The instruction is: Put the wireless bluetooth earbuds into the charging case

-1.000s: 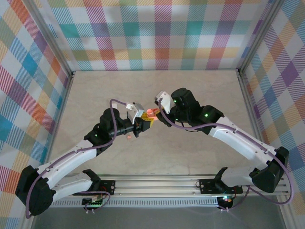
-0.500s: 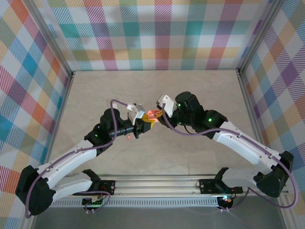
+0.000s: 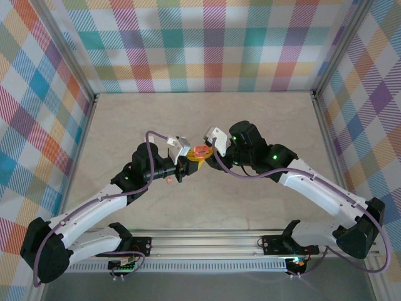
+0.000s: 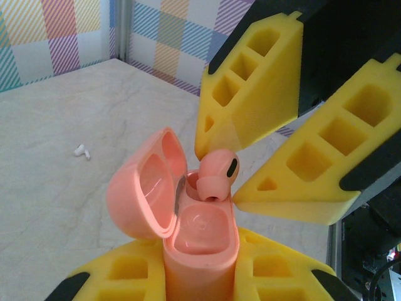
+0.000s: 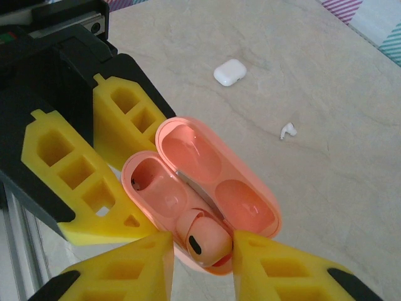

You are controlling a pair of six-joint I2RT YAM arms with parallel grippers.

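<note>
Right arm's elbow has swung outward since a second ago; its fingertips stay at the case. Left arm unchanged.

Left fingers (image 4: 200,273): clamped on the lower body of the pink case (image 4: 202,235), holding it upright above the counter (image 4: 56,113). Lid hinged open, tilted back away from the right fingers.

Right fingers (image 5: 203,249): slightly apart, one tip on either side of a pink bud (image 4: 216,174). Tips lie close against the bud; cannot tell whether they grip it.

Pink bud: head between the right fingertips, stem down in one well of the open case. The neighbouring well beside it looks empty.

On the counter, beyond both sets of fingers: white case (image 5: 229,71), shut, and a white bud (image 5: 287,130) near it, apart from it. Second pink bud (image 3: 169,180) lies on the counter just beside the left fingers, on the near side.
</note>
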